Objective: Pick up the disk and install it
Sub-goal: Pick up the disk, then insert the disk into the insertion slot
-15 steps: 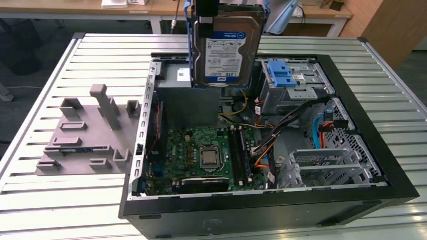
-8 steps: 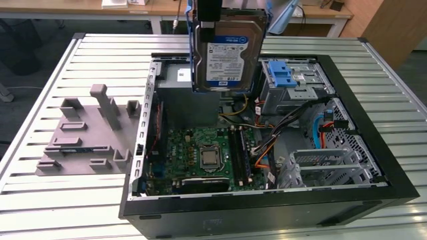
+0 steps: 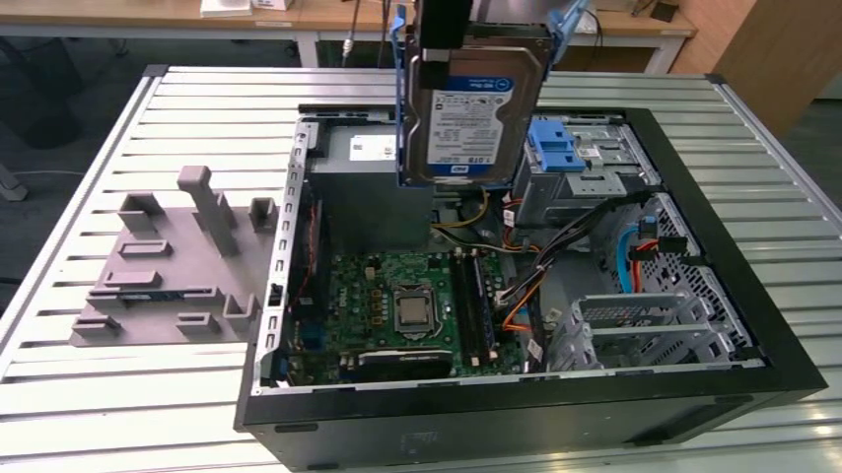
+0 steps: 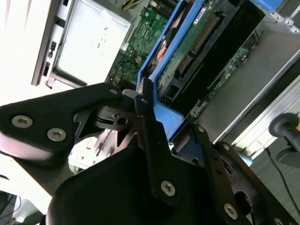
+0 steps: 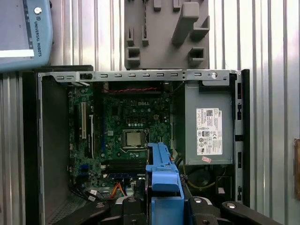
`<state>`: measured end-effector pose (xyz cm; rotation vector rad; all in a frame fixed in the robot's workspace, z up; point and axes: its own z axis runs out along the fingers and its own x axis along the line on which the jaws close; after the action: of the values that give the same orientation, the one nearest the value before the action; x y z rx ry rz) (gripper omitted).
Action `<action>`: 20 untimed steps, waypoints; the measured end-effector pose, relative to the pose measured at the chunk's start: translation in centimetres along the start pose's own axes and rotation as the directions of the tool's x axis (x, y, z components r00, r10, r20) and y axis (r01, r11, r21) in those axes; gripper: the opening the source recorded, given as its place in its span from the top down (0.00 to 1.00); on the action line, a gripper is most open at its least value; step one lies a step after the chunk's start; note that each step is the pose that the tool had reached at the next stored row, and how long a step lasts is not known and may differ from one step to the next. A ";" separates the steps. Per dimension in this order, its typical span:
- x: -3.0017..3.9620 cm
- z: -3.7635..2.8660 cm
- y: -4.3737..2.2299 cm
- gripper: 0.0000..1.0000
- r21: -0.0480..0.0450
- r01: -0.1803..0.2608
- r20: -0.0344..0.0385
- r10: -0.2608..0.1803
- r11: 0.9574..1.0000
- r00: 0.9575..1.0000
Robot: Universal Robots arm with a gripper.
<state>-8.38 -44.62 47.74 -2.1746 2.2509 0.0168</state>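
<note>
One gripper (image 4: pixel 166 115), clamped on disk (image 3: pixel 467 108) by its blue bracket (image 5: pixel 163 173).
You see disk upright, label (image 3: pixel 463 123) out, above open PC case (image 3: pixel 526 434).

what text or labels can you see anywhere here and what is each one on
disk, exterior view: blue-and-white label with a barcode strip; print too small to read.
grey metal box, first wrist view: white sticker; fine print too small to read.
motherboard: short white maker's mark, not quoted.
arm's blue casing: dark maker's lettering, not quoted.
</note>
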 end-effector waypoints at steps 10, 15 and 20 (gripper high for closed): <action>-0.01 0.01 -0.66 0.63 0.000 0.000 -0.001 0.000 1.000 1.000; -0.01 0.01 -0.66 0.63 0.000 0.000 -0.001 0.000 1.000 1.000; 0.51 0.03 -0.68 0.63 0.000 0.000 -0.001 0.000 1.000 1.000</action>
<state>-7.72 -45.15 47.71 -2.1749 2.2515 0.0159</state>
